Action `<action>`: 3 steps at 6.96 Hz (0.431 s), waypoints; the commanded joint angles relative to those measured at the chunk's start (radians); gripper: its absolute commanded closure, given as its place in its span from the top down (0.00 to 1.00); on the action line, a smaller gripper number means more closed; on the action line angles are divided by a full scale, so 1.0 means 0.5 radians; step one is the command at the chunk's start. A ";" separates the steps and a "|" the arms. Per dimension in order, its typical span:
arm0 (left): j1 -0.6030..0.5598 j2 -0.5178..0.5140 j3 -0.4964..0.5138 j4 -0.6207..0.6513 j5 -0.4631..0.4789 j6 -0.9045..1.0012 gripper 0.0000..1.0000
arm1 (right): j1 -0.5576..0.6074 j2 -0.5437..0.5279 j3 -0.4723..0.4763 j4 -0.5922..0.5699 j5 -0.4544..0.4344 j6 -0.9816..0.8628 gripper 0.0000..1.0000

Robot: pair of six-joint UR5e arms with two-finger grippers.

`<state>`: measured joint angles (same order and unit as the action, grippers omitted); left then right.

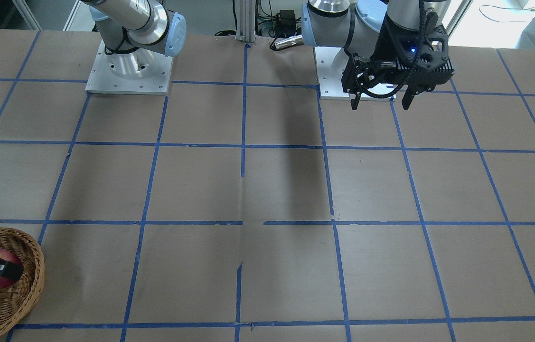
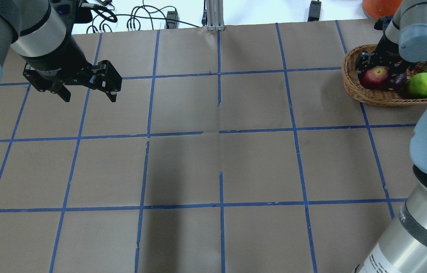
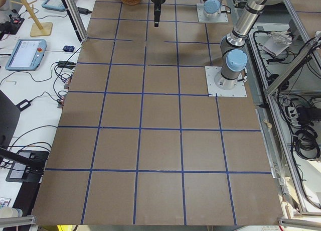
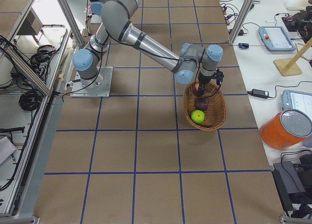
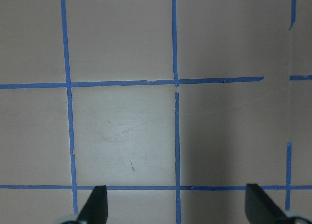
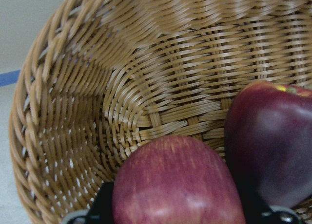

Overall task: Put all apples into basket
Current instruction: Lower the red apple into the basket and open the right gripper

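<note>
I'm finding all 3 sitting in the basket (image 2: 383, 100): green apple (image 2: 422, 84), maroon apple (image 2: 398, 80), red apple (image 2: 374, 77). R gripper (image 2: 377, 73) is straddling the red apple, jaws wide; can't tell whether it's gripping. L gripper (image 2: 89, 98) is hanging spread, empty, well apart. I'm judging only release/retract as outstanding.

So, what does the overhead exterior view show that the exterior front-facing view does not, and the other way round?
Only the overhead view: the green apple, lying in the basket beside the red apple. Only the front-facing view: the arms' base plates on the table. Both: part of the basket, part of the maroon apple, the red apple with the right gripper around it, and the open left gripper above the table.
</note>
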<state>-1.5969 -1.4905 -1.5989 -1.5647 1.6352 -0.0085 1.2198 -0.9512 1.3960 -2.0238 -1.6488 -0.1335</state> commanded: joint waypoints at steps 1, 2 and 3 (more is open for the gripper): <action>0.000 0.002 0.001 0.000 0.000 -0.001 1.00 | 0.002 -0.054 0.009 -0.006 -0.095 -0.015 1.00; 0.003 0.002 0.001 0.000 0.000 0.002 1.00 | 0.009 -0.186 -0.012 0.168 -0.099 -0.012 1.00; 0.000 0.002 0.001 0.000 0.000 -0.001 1.00 | 0.045 -0.402 -0.019 0.428 -0.099 -0.003 1.00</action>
<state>-1.5964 -1.4895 -1.5984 -1.5646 1.6352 -0.0085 1.2274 -1.0458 1.3922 -1.9366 -1.6952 -0.1387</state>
